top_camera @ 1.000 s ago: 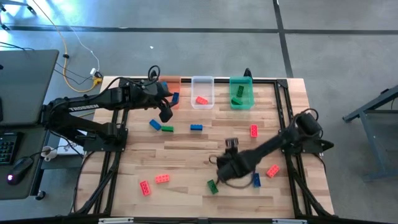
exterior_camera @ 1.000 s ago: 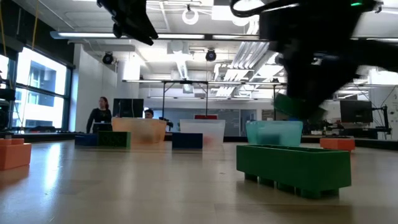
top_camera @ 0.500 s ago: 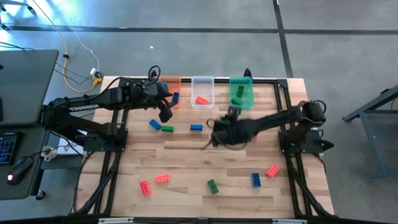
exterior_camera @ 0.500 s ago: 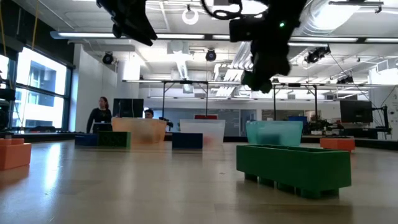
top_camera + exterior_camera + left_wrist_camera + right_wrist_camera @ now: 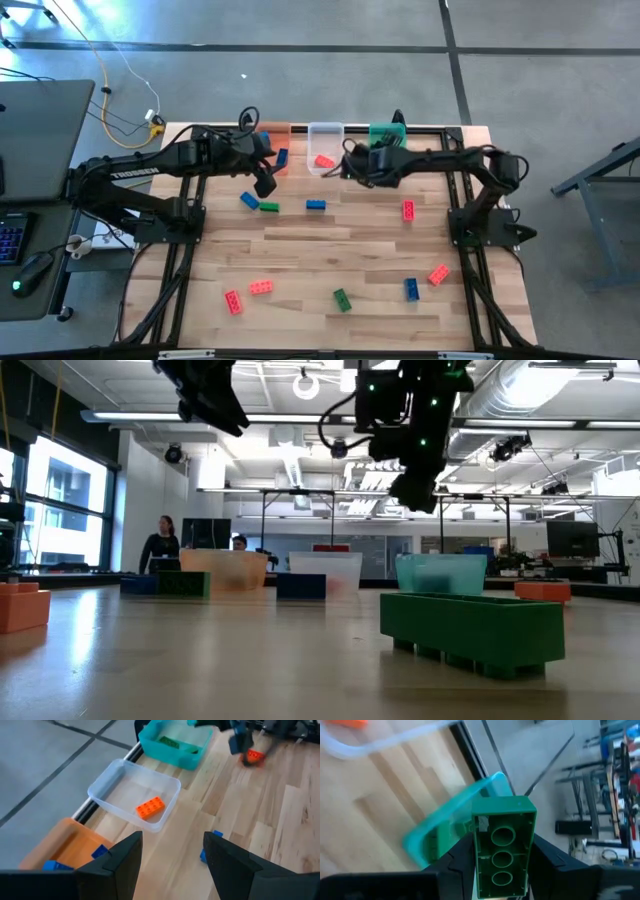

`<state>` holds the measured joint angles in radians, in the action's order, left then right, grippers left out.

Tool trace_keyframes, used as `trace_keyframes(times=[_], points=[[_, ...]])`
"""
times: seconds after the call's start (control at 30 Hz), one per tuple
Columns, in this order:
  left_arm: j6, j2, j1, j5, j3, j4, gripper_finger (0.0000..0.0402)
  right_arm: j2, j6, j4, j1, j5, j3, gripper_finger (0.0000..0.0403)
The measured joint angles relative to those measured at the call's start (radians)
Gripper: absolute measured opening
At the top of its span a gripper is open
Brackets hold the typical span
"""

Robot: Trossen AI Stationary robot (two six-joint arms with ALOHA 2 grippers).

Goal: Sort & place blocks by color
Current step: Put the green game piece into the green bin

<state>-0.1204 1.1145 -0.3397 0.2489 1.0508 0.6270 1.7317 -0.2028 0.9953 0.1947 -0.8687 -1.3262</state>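
Observation:
My right gripper (image 5: 352, 164) is shut on a green block (image 5: 504, 849) and hangs in the air at the near left corner of the green bin (image 5: 391, 134), which shows just past the block in the right wrist view. My left gripper (image 5: 266, 182) stands open and empty above the table near the orange bin (image 5: 274, 134). A red block (image 5: 150, 807) lies in the clear bin (image 5: 325, 140), and two green ones lie in the green bin. Other blocks lie loose on the table. My right gripper pinches the green block by its two long sides (image 5: 477, 860) between its two fingers. The fingers slant down and run along the block. Its hollow underside with three round tubes faces the wrist camera. The block is lifted clear of the table.
Loose blocks on the table: blue (image 5: 248, 200), green (image 5: 269, 207), blue (image 5: 316, 205), red (image 5: 408, 209), red (image 5: 438, 274), blue (image 5: 411, 289), green (image 5: 342, 299) and two red (image 5: 261, 287) near the front left. A person stands in the room far behind.
My right gripper has swung from the near middle of the table toward the far edge, over to the green bin. It has risen a little and rolled, carrying the green block clear of the table.

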Motion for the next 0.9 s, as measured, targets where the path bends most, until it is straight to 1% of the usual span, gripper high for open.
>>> trace_keyframes(times=[0.2,0.4,0.43,0.6,0.77,0.9], points=[[-0.021,0.0,0.0,-0.002,0.0,0.056,0.02,0.0,0.064,-0.036,0.108,0.069,0.0,0.0109],[-0.059,0.0,0.0,-0.002,0.0,0.109,0.02,0.0,0.166,-0.114,0.212,0.173,0.0,0.0109],[-0.061,0.0,0.0,-0.002,0.0,0.121,0.02,0.0,0.18,-0.125,0.23,0.2,0.0,0.0109],[-0.081,0.0,0.002,-0.003,0.0,0.19,0.02,0.0,0.185,-0.147,0.33,0.401,0.0,0.0109],[-0.097,0.0,0.012,-0.003,0.0,0.247,0.02,0.0,0.185,-0.147,0.403,0.491,0.0,0.0109],[-0.116,0.0,0.04,-0.003,0.0,0.28,0.02,0.004,0.182,-0.147,0.453,0.624,0.0,0.0109]])
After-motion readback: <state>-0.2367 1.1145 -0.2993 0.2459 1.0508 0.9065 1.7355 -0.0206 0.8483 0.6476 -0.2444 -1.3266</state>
